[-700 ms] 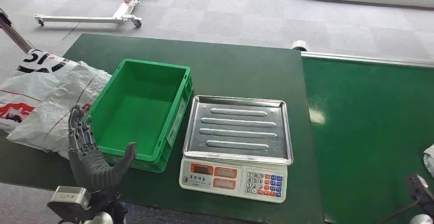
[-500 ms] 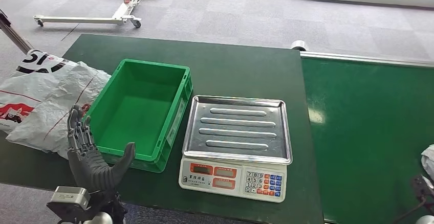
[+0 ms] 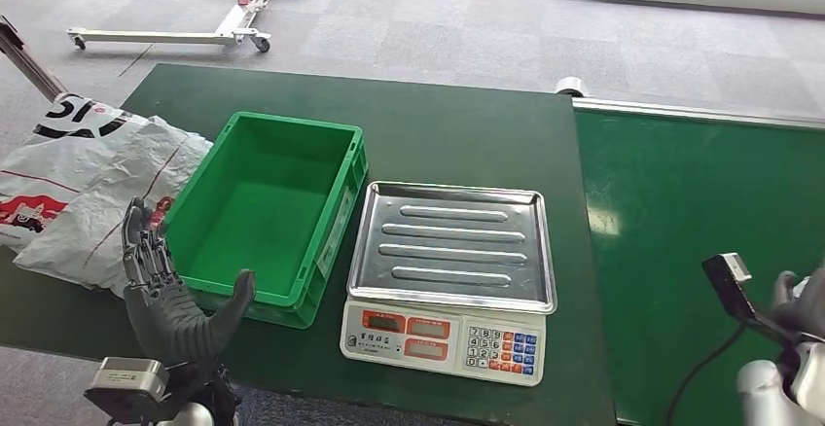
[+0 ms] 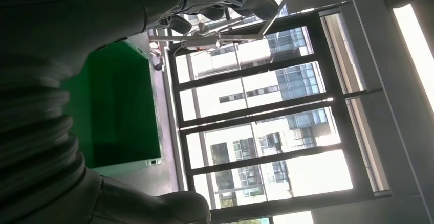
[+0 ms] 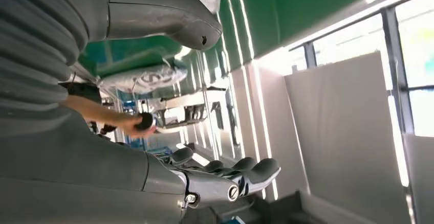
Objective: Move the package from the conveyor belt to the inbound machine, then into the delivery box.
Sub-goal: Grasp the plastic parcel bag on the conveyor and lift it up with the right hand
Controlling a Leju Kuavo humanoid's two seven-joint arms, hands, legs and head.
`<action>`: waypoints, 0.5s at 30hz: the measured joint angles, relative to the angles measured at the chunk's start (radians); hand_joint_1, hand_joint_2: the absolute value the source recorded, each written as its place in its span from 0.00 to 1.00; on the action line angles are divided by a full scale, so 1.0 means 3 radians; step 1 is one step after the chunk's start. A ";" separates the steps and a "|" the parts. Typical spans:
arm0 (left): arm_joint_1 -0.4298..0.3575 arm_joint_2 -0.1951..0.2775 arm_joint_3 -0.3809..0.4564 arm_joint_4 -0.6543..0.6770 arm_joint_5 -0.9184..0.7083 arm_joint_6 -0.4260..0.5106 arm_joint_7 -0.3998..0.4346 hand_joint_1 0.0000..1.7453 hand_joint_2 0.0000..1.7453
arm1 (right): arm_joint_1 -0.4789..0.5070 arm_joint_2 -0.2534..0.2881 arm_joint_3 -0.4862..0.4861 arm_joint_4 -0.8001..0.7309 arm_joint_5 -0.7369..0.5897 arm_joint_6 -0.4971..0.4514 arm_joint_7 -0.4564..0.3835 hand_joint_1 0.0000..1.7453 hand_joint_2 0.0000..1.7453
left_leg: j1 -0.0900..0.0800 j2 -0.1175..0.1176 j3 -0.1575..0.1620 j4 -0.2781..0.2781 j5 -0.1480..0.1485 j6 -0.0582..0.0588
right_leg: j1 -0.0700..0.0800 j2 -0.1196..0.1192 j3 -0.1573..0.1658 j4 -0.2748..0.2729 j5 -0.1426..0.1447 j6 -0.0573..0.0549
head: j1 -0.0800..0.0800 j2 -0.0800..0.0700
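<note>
Scale (image 3: 447, 342) keypad with small unreadable red labels, white bag (image 3: 68, 178) with black lettering, left hand (image 3: 165, 295) spread, right hand (image 3: 803, 304) state unclear

We see right hand (image 3: 803, 304) risen into view over green conveyor belt (image 3: 700, 241), near its right edge

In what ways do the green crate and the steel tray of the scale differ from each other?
The green crate is deep plastic with high walls; the steel tray is shallow, shiny metal with raised ribs. The crate stands directly on the green table, while the tray lies on the scale. Both are rectangular, empty, and side by side.
</note>
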 joint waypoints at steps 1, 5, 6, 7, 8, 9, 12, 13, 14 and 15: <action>-0.0012 -0.0001 -0.0004 0.0014 -0.0004 -0.0003 0.0000 0.00 1.00 | 0.0015 0.0032 -0.0022 -0.0108 0.0037 0.0000 0.0038 0.00 1.00 | 0.0000 0.0001 0.0000 0.0000 0.0000 0.0000 | 0.0000 0.0001 0.0000 0.0000 0.0000 0.0000 | 0.0000 0.0000; -0.0039 -0.0005 -0.0018 0.0052 -0.0006 0.0000 0.0000 0.00 1.00 | 0.0092 -0.0010 -0.0011 -0.0242 0.0179 0.0005 0.0678 0.00 1.00 | -0.0001 0.0000 -0.0003 0.0002 -0.0003 0.0004 | -0.0005 0.0000 0.0000 -0.0001 0.0000 0.0001 | 0.0001 0.0000; -0.0040 -0.0005 -0.0019 0.0056 -0.0007 0.0005 0.0000 0.00 1.00 | 0.0103 -0.0061 0.0032 -0.0206 0.0188 0.0008 0.0883 0.00 1.00 | -0.0002 0.0000 -0.0004 0.0002 -0.0004 0.0005 | -0.0007 -0.0001 0.0000 -0.0001 0.0001 0.0002 | 0.0001 0.0000; -0.0040 -0.0005 -0.0019 0.0057 -0.0008 0.0015 0.0000 0.00 1.00 | 0.0107 -0.0121 0.0088 -0.0145 0.0190 0.0011 0.1038 0.00 1.00 | -0.0003 0.0003 -0.0005 0.0002 -0.0005 0.0007 | -0.0009 0.0001 -0.0001 -0.0001 0.0002 0.0003 | 0.0001 0.0000; -0.0039 -0.0004 -0.0020 0.0057 -0.0009 0.0026 0.0000 0.00 1.00 | 0.0100 -0.0178 0.0146 -0.0063 0.0189 0.0017 0.1137 0.00 1.00 | -0.0004 0.0006 -0.0005 0.0002 -0.0006 0.0008 | -0.0009 0.0005 -0.0002 -0.0001 0.0003 0.0004 | 0.0001 0.0000; -0.0039 -0.0004 -0.0022 0.0057 -0.0008 0.0036 0.0000 0.00 1.00 | 0.0086 -0.0233 0.0200 0.0044 0.0190 0.0027 0.1197 0.00 1.00 | -0.0005 0.0010 -0.0004 0.0003 -0.0008 0.0010 | -0.0009 0.0008 -0.0002 -0.0001 0.0003 0.0005 | 0.0001 0.0000; -0.0038 -0.0001 -0.0026 0.0057 -0.0005 0.0050 0.0000 0.00 1.00 | 0.0049 -0.0365 0.0318 0.0397 0.0204 0.0109 0.1408 0.00 1.00 | -0.0005 0.0007 -0.0003 0.0004 -0.0008 0.0013 | -0.0009 0.0005 -0.0002 -0.0002 0.0004 0.0007 | 0.0001 0.0000; -0.0037 0.0000 -0.0027 0.0058 -0.0003 0.0049 0.0000 0.00 1.00 | 0.0041 -0.0405 0.0340 0.0514 0.0206 0.0153 0.1511 0.00 1.00 | -0.0005 0.0003 -0.0004 0.0004 -0.0008 0.0014 | -0.0010 0.0001 -0.0002 -0.0002 0.0004 0.0007 | 0.0001 0.0000; -0.0036 0.0001 -0.0030 0.0059 -0.0002 0.0045 0.0000 0.00 1.00 | 0.0035 -0.0444 0.0353 0.0623 0.0207 0.0212 0.1620 0.00 1.00 | -0.0005 -0.0001 -0.0005 0.0004 -0.0007 0.0015 | -0.0009 -0.0003 -0.0001 -0.0002 0.0004 0.0007 | 0.0001 0.0000; -0.0036 0.0002 -0.0034 0.0062 0.0000 0.0040 0.0000 0.00 1.00 | 0.0032 -0.0481 0.0360 0.0718 0.0207 0.0281 0.1713 0.00 1.00 | -0.0005 -0.0003 -0.0006 0.0004 -0.0007 0.0015 | -0.0009 -0.0005 -0.0001 -0.0002 0.0004 0.0007 | 0.0001 0.0000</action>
